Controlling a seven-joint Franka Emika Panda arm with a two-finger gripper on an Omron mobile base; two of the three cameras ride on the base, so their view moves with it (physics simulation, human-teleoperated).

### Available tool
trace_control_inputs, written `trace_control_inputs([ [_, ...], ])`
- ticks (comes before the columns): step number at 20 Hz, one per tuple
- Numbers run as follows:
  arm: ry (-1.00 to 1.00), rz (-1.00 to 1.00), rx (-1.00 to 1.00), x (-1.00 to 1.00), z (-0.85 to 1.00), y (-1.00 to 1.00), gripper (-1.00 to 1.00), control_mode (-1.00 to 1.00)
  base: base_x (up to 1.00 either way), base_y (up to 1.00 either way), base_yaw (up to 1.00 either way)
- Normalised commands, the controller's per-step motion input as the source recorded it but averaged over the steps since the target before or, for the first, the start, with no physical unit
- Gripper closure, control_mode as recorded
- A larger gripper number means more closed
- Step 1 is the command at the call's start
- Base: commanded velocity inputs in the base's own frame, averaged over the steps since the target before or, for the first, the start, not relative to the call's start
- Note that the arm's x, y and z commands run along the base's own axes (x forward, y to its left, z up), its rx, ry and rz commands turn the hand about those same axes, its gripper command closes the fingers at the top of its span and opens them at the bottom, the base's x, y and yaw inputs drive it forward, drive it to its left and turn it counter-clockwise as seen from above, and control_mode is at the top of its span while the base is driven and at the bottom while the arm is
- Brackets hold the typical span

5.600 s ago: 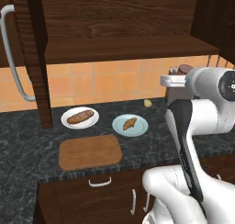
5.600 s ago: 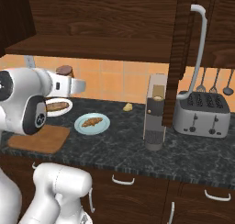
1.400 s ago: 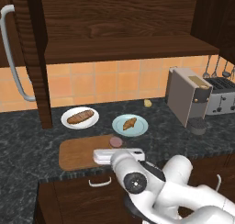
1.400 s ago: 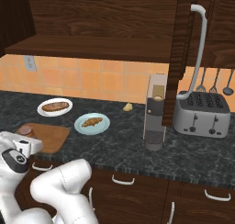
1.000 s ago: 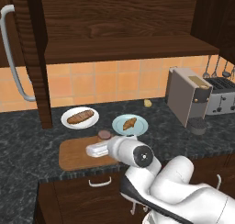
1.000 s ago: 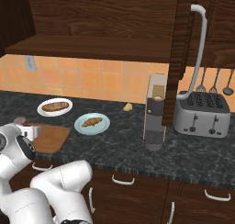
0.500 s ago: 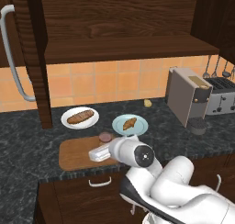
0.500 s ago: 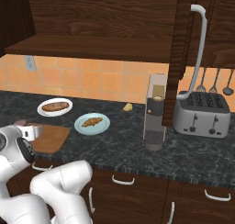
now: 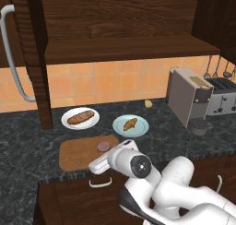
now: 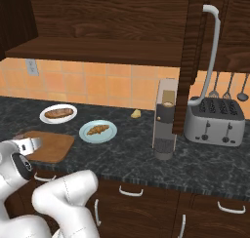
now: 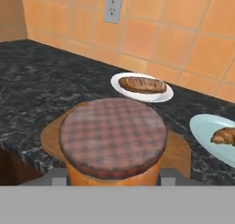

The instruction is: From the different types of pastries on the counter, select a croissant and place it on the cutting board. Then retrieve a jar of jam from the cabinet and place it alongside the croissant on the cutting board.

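— Two pastries sit on plates; where's the jar [image 11: 112,142]?
— Clamped in the hand [image 11: 112,175], over the cutting board [image 9: 78,153].
— And the croissant [image 9: 130,124]?
— On its blue plate [image 9: 119,126] on the counter [image 9: 27,141], beside the board.

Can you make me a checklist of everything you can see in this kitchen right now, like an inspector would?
Surface: dark speckled counter, orange tiled wall behind.
Cutting board: on the counter's front edge; the jar is over it, no croissant on it.
Croissant: on the pale-blue plate.
Loaf: on the white plate.
Jar: checked lid, orange body, between the fingers.
Gripper: shut on the jar, over the board.
Cabinet: open shelf, nothing seen on it.
Clutter: small yellow lump by the wall.
Cables: nothing seen.
Surroundings: coffee machine, toaster, hanging utensils, wall socket, drawers below.
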Motion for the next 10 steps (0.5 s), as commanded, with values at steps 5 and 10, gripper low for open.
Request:
trace_control_inputs([
  [5,0.03,0.0,-0.01,0.71,-0.96,-0.31,1.0,-1.0,0.0,0.0,0.0],
  [10,-0.09,0.0,0.0,1.0,-0.75,-0.32,1.0,-1.0,0.0,0.0,0.0],
])
